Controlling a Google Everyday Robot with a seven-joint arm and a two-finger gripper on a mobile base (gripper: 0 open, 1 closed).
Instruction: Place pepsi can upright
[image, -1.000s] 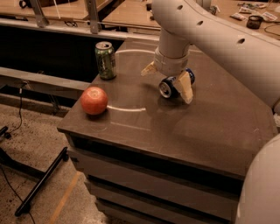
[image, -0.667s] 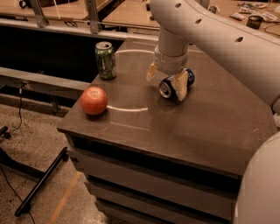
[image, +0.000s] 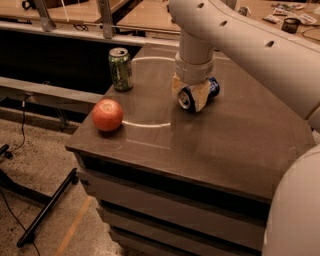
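The pepsi can (image: 212, 88) is dark blue with a silver end and lies on its side on the brown table (image: 235, 135), its silver end facing the front left. My gripper (image: 190, 97) reaches down from above, its two cream fingers standing on either side of the can's silver end, close against it. The front finger covers the can's middle.
A green can (image: 120, 69) stands upright at the table's back left. A red apple (image: 107, 114) sits near the front left edge. A pale ring (image: 145, 124) is marked on the tabletop. A black stand lies on the floor to the left.
The gripper has come down lower over the lying can and its fingers have drawn in from a wider spread to stand close against the can's silver end. The can has shifted slightly to the left.
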